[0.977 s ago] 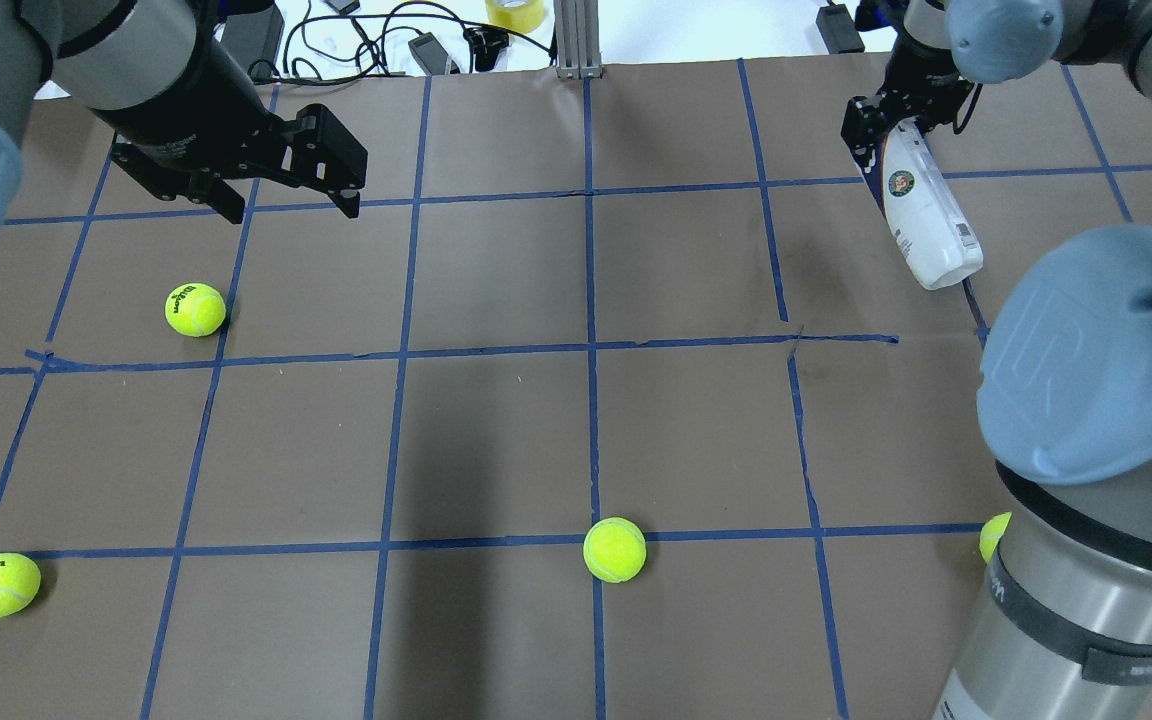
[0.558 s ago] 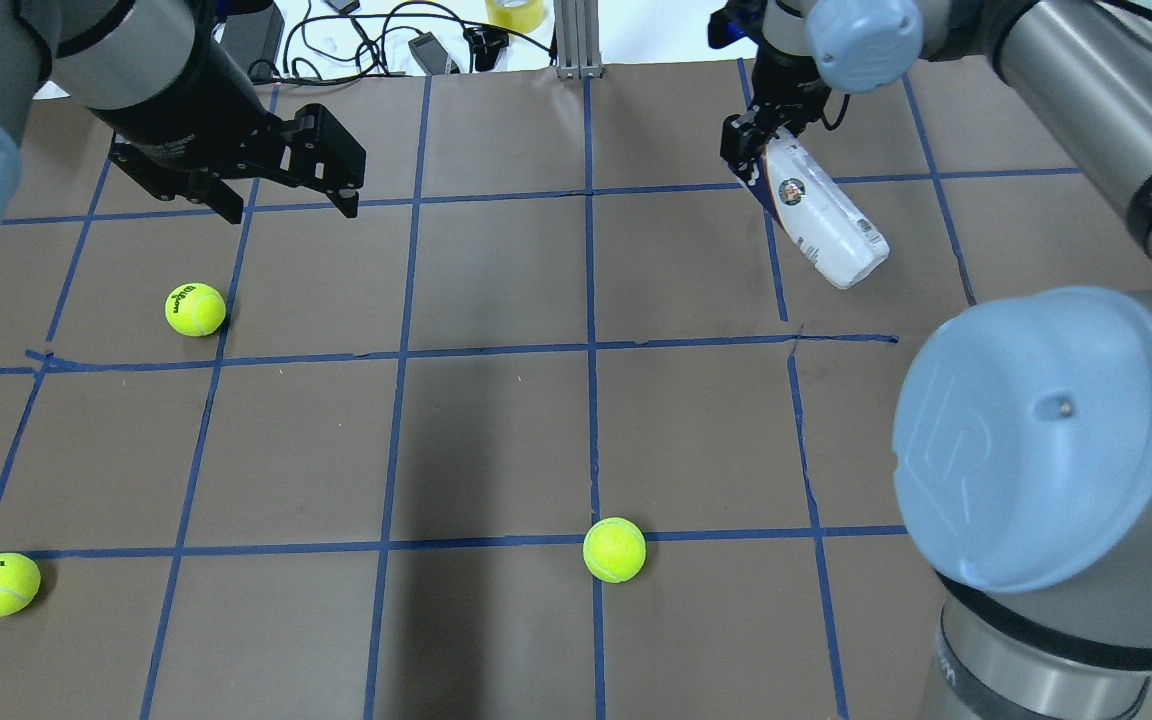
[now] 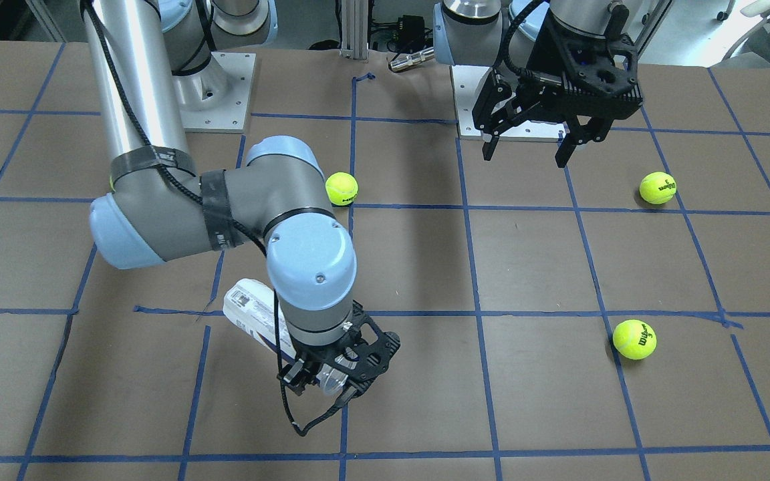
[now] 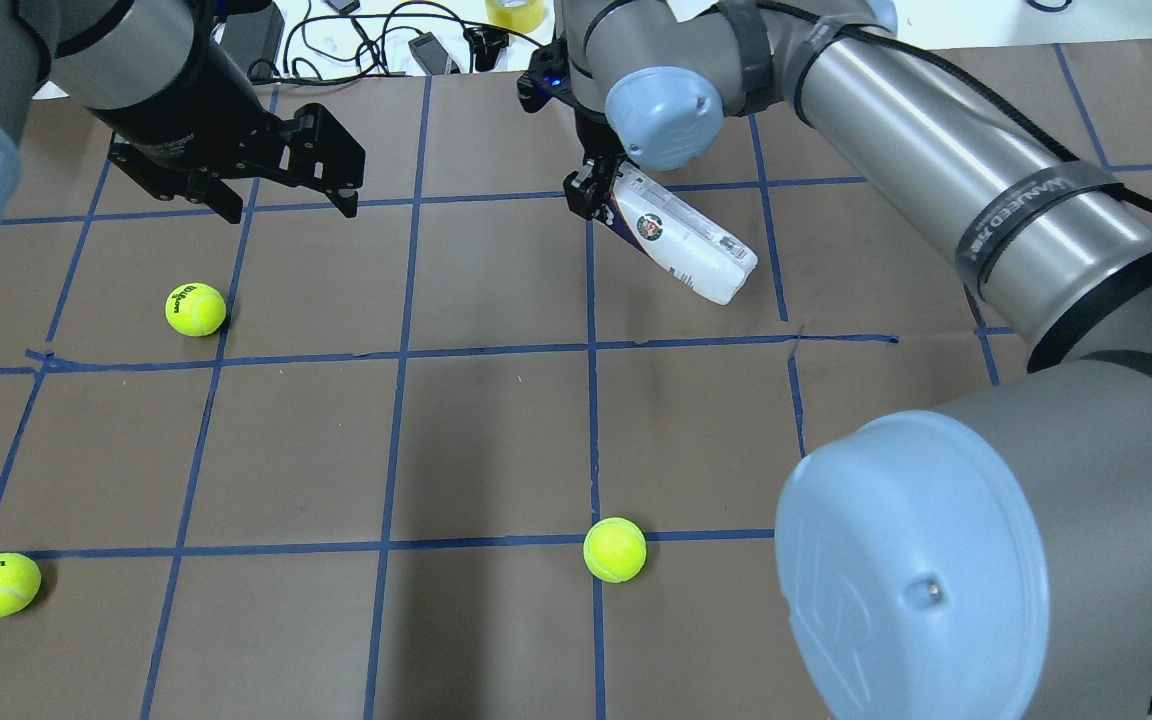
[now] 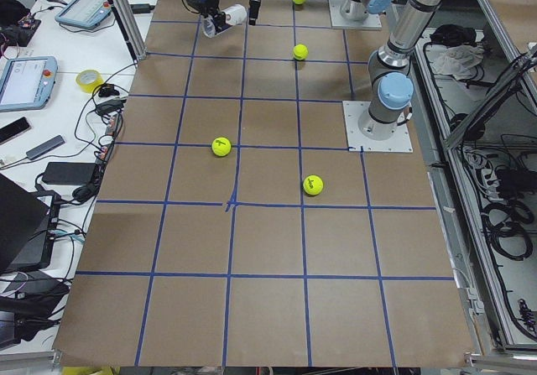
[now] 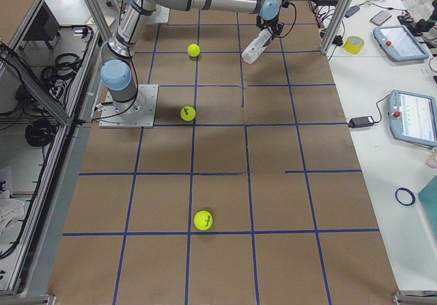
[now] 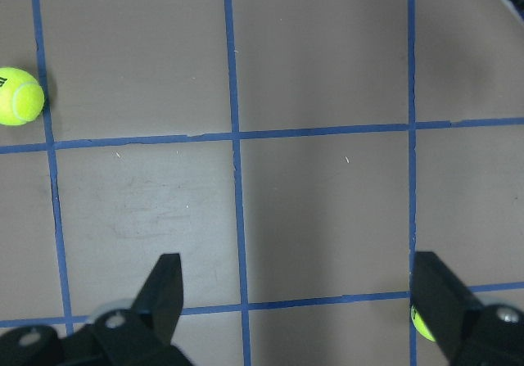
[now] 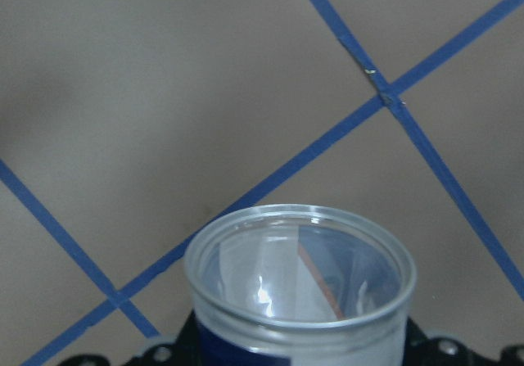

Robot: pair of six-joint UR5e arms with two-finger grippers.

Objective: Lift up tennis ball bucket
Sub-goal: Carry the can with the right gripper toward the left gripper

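The tennis ball bucket (image 4: 684,240) is a clear tube with a white label and a navy band. My right gripper (image 4: 591,195) is shut on its open end and holds it tilted above the far middle of the table. It also shows in the front view (image 3: 251,312) under my right wrist, with the gripper (image 3: 338,374) at its clear end. The right wrist view looks into its empty open rim (image 8: 299,264). My left gripper (image 4: 294,210) is open and empty above the far left; the left wrist view shows its fingers (image 7: 164,288) spread over the table.
Four tennis balls lie on the brown, blue-taped table (image 4: 496,440): one below my left gripper (image 4: 195,309), one at the near left (image 4: 0,584), one at the near middle (image 4: 614,549), one at the near right. Cables and a tape roll (image 4: 514,12) lie past the far edge.
My right arm has swung left across the far side of the table, carrying the tube from the far right to the far middle. The left arm and the balls have not moved.
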